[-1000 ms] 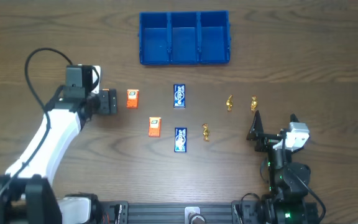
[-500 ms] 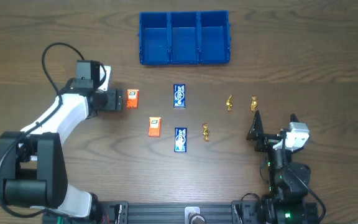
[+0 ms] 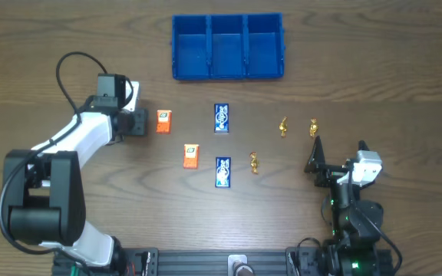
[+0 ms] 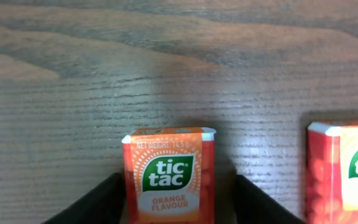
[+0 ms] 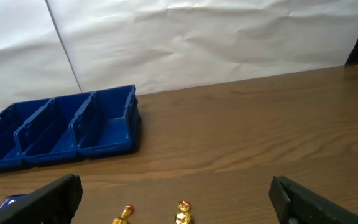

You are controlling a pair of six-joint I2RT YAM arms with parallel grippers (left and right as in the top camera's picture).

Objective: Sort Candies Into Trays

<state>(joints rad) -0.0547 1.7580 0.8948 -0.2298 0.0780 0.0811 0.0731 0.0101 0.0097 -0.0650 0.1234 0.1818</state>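
Observation:
An orange candy box (image 4: 169,177) lies on the wooden table, and my left gripper (image 4: 169,205) is open around it, one dark finger (image 4: 98,202) close on each side. From above, the left gripper (image 3: 144,123) sits over that orange box (image 3: 163,121), hiding it. Two more orange boxes lie to its right. Two blue candy packs (image 3: 221,118) (image 3: 222,172) and three gold wrapped candies (image 3: 283,126) (image 3: 313,127) (image 3: 254,162) are spread over the middle. My right gripper (image 3: 338,149) hangs open at the right, holding nothing.
A blue tray (image 3: 227,67) with three compartments stands at the far middle of the table; the blue tray (image 5: 61,152) also shows ahead of the right gripper (image 5: 174,186). A white sheet hangs behind the table.
The left arm came down and its wrist edged toward the orange box, which is now between the fingers. The right arm has not moved.

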